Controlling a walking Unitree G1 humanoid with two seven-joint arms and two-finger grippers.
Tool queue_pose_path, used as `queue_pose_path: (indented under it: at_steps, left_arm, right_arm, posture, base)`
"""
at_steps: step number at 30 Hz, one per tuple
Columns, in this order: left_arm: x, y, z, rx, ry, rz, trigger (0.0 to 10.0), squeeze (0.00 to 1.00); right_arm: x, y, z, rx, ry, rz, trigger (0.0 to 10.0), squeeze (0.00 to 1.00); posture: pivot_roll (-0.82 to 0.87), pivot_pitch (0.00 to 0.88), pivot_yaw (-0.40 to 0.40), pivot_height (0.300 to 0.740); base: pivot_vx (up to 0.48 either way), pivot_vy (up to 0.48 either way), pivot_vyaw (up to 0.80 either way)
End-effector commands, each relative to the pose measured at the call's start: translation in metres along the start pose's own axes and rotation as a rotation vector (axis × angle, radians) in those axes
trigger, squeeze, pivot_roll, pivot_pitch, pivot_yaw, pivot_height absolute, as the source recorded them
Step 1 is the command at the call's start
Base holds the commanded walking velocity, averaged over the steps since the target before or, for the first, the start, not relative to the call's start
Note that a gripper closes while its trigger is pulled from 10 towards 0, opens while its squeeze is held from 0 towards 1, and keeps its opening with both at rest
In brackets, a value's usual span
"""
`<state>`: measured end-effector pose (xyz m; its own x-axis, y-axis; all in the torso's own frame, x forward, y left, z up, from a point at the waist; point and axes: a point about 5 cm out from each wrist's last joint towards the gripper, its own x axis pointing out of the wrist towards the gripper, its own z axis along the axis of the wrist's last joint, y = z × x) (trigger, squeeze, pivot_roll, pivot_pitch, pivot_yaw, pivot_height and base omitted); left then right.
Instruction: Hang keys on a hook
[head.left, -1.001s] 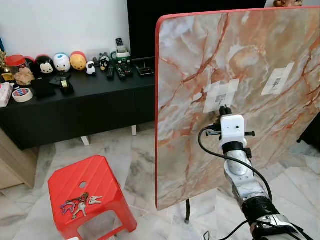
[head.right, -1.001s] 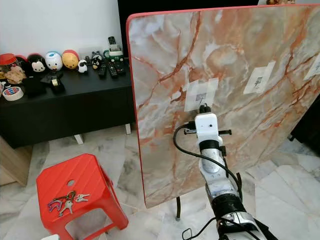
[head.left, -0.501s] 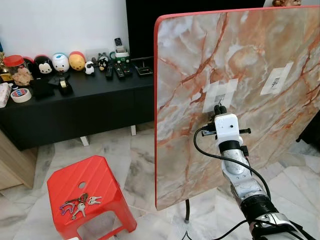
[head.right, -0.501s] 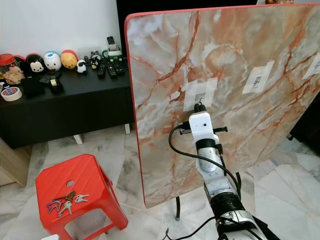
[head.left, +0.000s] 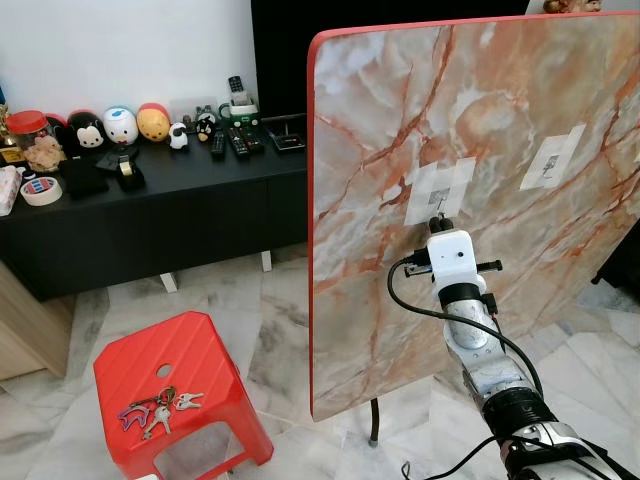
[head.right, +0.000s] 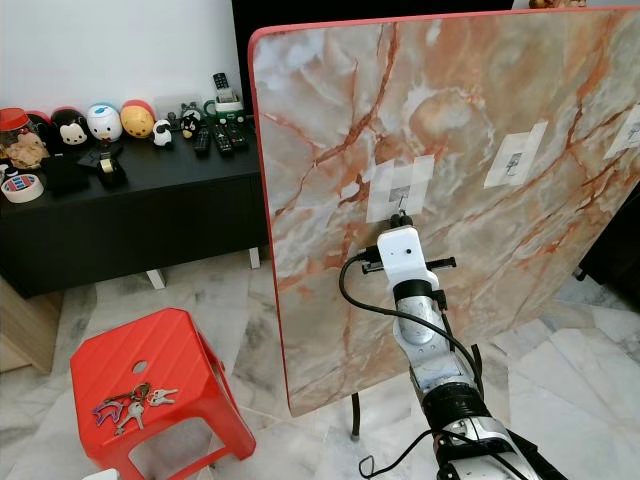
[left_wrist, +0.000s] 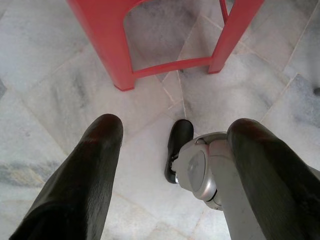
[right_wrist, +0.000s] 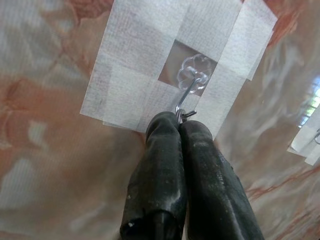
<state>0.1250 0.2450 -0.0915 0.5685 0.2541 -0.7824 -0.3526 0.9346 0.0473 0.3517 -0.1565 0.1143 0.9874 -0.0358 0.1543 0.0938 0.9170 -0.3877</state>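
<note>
A tall marbled board (head.left: 500, 130) with orange veins and a red edge stands upright on a pale marble-tiled floor (head.left: 270, 330). Patches of white gauzy tape (right_wrist: 145, 75) hold a clear plastic flower-shaped hook (right_wrist: 194, 77) with a thin wire prong against the board. The right pincer (right_wrist: 180, 122), two rounded matte black fingers pressed together with no gap, has its tips touching the bottom of the wire prong. The keys (head.left: 155, 408), a small bunch with coloured tags, lie on the ribbed top of a red plastic stool (head.left: 175, 365), well apart from the hook. The left pincer (left_wrist: 175, 150) hangs above the floor by the stool's legs, fingers spread wide, holding nothing. A low black cabinet (head.left: 150, 215) carries round toy figures (head.left: 122, 125).
</note>
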Motion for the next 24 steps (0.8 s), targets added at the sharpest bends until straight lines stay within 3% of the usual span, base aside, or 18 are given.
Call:
queue_pose_path:
  at_steps: [1, 6, 7, 14, 15, 17, 18, 24]
  left_arm:
    - [-0.002, 0.001, -0.007, -0.014, 0.029, 0.007, 10.0, 0.00]
    - [-0.002, 0.001, -0.007, -0.015, 0.029, 0.007, 10.0, 0.00]
    - [-0.002, 0.001, -0.007, -0.014, 0.029, 0.007, 10.0, 0.00]
    - [-0.002, 0.001, -0.007, -0.016, 0.030, 0.007, 10.0, 0.00]
    - [-0.002, 0.000, -0.007, -0.014, 0.031, 0.003, 10.0, 0.00]
    - [-0.002, 0.000, -0.007, -0.013, 0.031, 0.001, 10.0, 0.00]
    - [-0.002, 0.000, -0.007, -0.015, 0.031, 0.001, 10.0, 0.00]
    - [-0.002, 0.001, -0.007, -0.016, 0.032, 0.004, 10.0, 0.00]
  right_arm:
    - [0.003, -0.003, 0.000, 0.000, 0.015, -0.004, 10.0, 0.00]
    - [0.004, -0.002, 0.000, 0.024, 0.018, 0.013, 10.0, 0.00]
    - [0.003, -0.001, 0.000, 0.033, 0.018, 0.014, 10.0, 1.00]
    - [0.002, 0.002, 0.004, 0.045, -0.017, 0.031, 10.0, 1.00]
    - [0.001, 0.003, 0.005, 0.059, -0.030, 0.044, 10.0, 0.82]
    - [0.001, 0.004, 0.006, 0.066, -0.041, 0.054, 10.0, 0.81]
    - [-0.001, 0.006, 0.007, 0.074, -0.054, 0.073, 10.0, 0.00]
    - [-0.019, 0.012, 0.003, 0.165, -0.086, 0.174, 10.0, 0.00]
  posture:
    - [0.08, 0.000, -0.069, 0.740]
    - [0.08, 0.000, -0.069, 0.740]
    - [0.08, 0.000, -0.069, 0.740]
    - [0.08, 0.000, -0.070, 0.740]
    - [0.08, 0.000, -0.071, 0.740]
    - [0.08, 0.000, -0.073, 0.740]
    - [0.08, 0.000, -0.075, 0.740]
    - [0.08, 0.000, -0.079, 0.740]
  base:
    - [0.000, 0.000, 0.00]
    - [0.000, 0.000, 0.00]
    - [0.000, 0.000, 0.00]
    - [0.000, 0.000, 0.00]
    - [0.000, 0.000, 0.00]
    - [0.000, 0.000, 0.00]
    - [0.000, 0.000, 0.00]
    - [0.000, 0.000, 0.00]
